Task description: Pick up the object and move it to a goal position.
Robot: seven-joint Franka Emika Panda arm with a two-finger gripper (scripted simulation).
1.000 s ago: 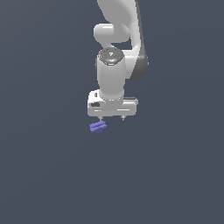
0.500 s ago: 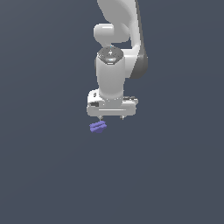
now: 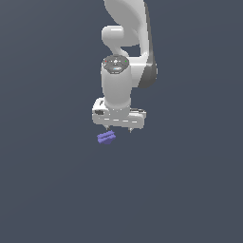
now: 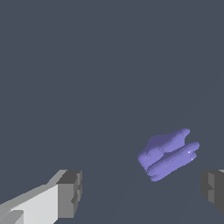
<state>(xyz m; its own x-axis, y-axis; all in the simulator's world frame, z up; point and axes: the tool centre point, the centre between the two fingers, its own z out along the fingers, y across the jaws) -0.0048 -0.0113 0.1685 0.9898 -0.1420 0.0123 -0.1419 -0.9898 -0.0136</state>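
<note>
I am hovering my gripper [image 3: 119, 129] over the dark floor, fingers spread wide and gripping nothing. The object [image 3: 106, 137], a small purple-blue two-bar piece, is lying flat on the floor, off toward 8 o'clock from my fingertips in the exterior view, apart from them. In the wrist view the object [image 4: 168, 154] is sitting between my two fingers [image 4: 69, 193], much closer to one than the other. Its long axis is running roughly 2-to-8 o'clock there. Judgement: I am needing a sideways correction before descending.
</note>
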